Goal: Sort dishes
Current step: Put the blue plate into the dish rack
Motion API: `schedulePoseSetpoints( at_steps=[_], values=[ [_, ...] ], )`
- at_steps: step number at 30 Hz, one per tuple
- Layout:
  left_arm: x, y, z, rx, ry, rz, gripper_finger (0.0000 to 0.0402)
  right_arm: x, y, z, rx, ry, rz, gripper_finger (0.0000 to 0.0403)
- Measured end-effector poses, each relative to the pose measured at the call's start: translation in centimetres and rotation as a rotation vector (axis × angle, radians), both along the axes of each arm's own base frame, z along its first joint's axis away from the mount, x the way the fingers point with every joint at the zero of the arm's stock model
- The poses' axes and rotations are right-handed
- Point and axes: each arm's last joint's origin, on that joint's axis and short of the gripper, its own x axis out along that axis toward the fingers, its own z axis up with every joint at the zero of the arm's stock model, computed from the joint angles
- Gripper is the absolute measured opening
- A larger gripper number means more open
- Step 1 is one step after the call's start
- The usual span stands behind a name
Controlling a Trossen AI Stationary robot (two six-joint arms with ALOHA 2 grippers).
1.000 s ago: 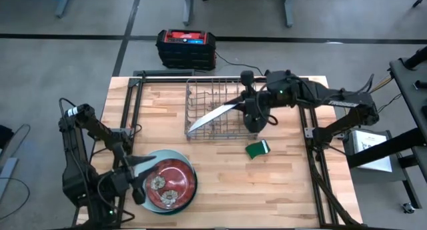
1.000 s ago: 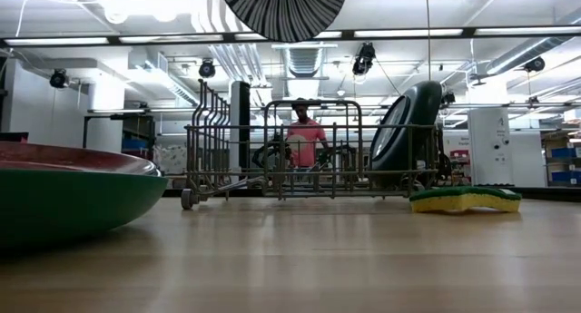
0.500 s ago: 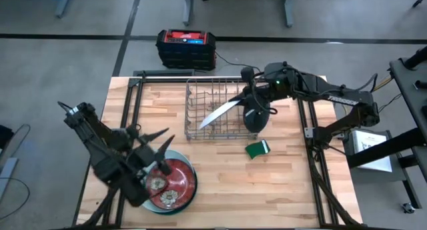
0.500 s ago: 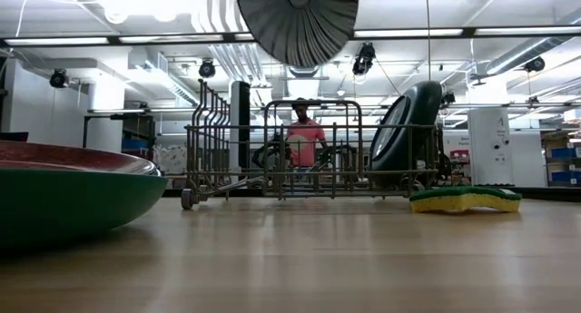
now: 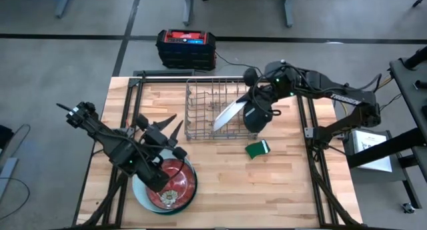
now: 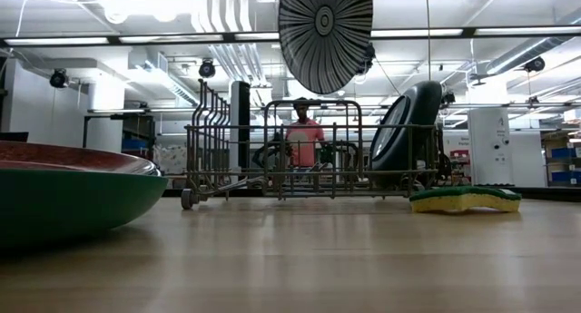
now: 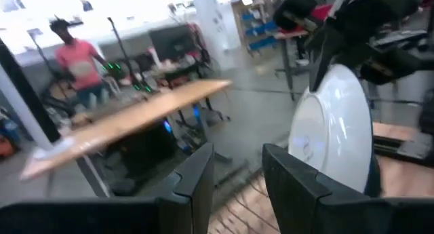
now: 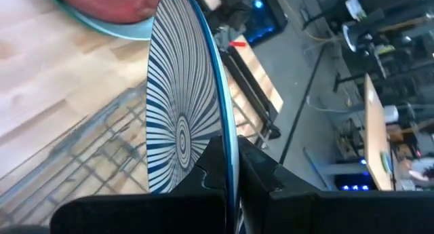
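Observation:
My right gripper (image 5: pixel 251 100) is shut on a thin white plate (image 5: pixel 229 114) with a dark striped face (image 6: pixel 325 36) and holds it over the grey wire rack (image 5: pixel 212 110). A dark teal plate (image 5: pixel 257 118) stands on edge at the rack's right end. At the near left lies a stack of dishes (image 5: pixel 168 187): a red-brown plate on a pale blue one, with a green underside (image 6: pixel 77 200) in the low view. My left gripper (image 5: pixel 160 127) hangs open above the table between the stack and the rack, with nothing between its fingers (image 7: pixel 196 183). My right gripper pinches the striped plate's rim (image 8: pixel 229 149) between its two fingers, one on the face and one on the back. The fingers come slanting down from the table's right. The plate stands on edge, tilted, lifted clear above the rack.
A green sponge (image 5: pixel 258 149) lies just in front of the rack's right end. A black and red box (image 5: pixel 187 47) sits on the floor beyond the far edge. A person (image 6: pixel 304 136) stands in the room behind. Bare wood runs along the near right.
My left gripper has swung from over the stack toward the rack. My right gripper has carried the striped plate toward the table's right and rolled it, and in the low view its face shows narrower and lower over the rack.

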Motion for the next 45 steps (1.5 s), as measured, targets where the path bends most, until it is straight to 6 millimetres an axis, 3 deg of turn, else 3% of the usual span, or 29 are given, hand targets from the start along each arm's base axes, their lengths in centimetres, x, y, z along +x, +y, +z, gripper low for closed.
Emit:
schedulePoseSetpoints(
  at_steps=[7, 13, 30, 37, 45],
  values=[
    [0.6, -0.5, 0.0, -0.132, -0.024, -0.046, 0.0116, -1.4, -0.4, 0.0, -0.053, 0.045, 0.072, 0.0002],
    [0.8, -0.6, 0.1, -0.156, -0.052, -0.048, 0.0116, -3.0, -0.7, 1.1, -0.054, -0.027, 0.174, 0.0002],
    [1.2, -1.0, -0.1, -0.303, -0.008, -0.129, 0.0116, -6.1, -2.0, 1.7, -0.181, -0.014, 0.205, 0.0002],
    [1.8, -1.4, -0.9, -0.259, 0.042, -0.126, 0.0116, -6.4, -2.6, 1.8, -0.352, -0.024, 0.281, 0.0002],
    [2.0, -1.5, -1.2, -0.191, 0.088, -0.116, 0.0116, -5.8, -4.4, 1.0, -0.399, 0.021, 0.273, 0.0002]
  ],
)
